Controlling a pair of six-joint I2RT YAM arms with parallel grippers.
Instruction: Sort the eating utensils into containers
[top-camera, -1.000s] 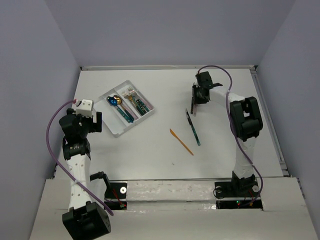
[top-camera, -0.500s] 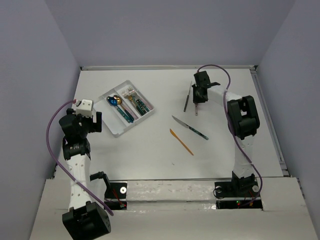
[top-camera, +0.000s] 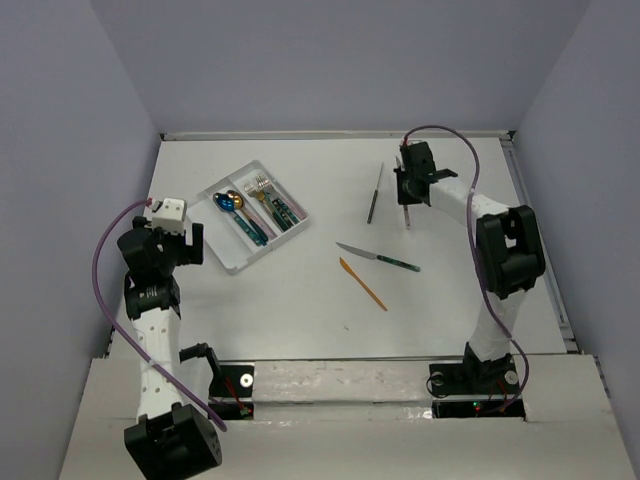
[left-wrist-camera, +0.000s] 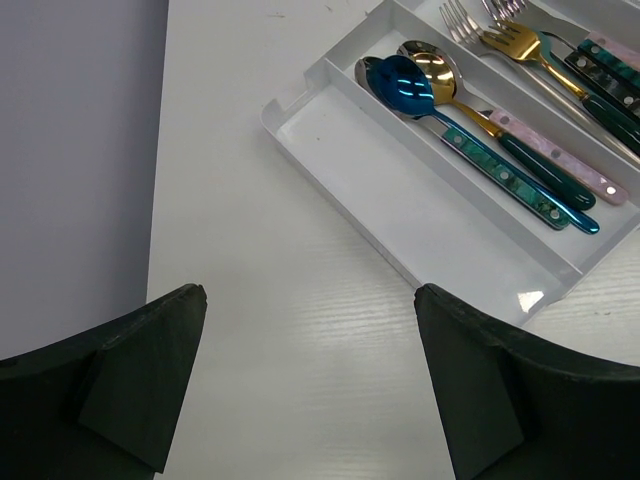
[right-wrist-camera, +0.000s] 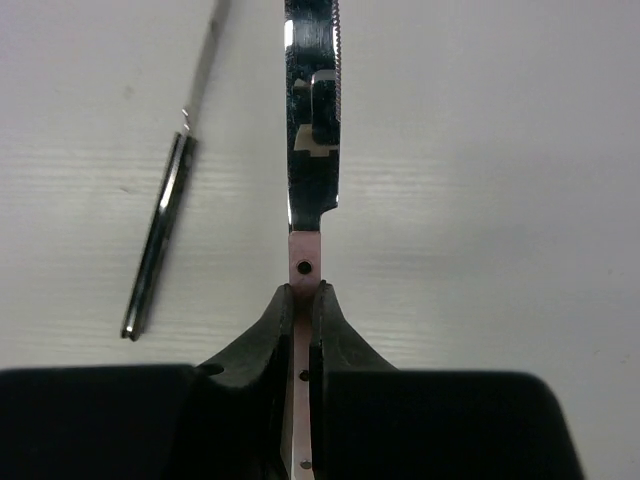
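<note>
**Right tool** (right-wrist-camera: 303, 295) — now pinched shut on the pale pink handle of a silver serrated knife (right-wrist-camera: 312, 130), blade pointing away from the wrist. A second ago its jaws stood partly apart. Whether the knife is off the white counter (top-camera: 300, 320) cannot be told.

**Meaning (judged)** — the grasp is made. The carry to the white three-compartment plastic tray (top-camera: 225, 238) comes next, and its outer compartment shows bare in the left wrist view.

**Location** — the held knife is at the far right of the counter, well apart from the tray.

**Other changes:**
- The teal-handled silver knife (top-camera: 377, 258) has swung from nearly lengthwise to nearly crosswise.
- The slim dark-handled utensil (top-camera: 374, 193), already visible a second ago, lies just beside the held knife.
- The right tool has shifted slightly rightward.

**Unchanged:**
- The all-orange knife (top-camera: 362, 283) lies where it did.
- The left tool (left-wrist-camera: 310, 380) is near the tray with its jaws wide, holding nothing.
- The tray's contents are the same.
</note>
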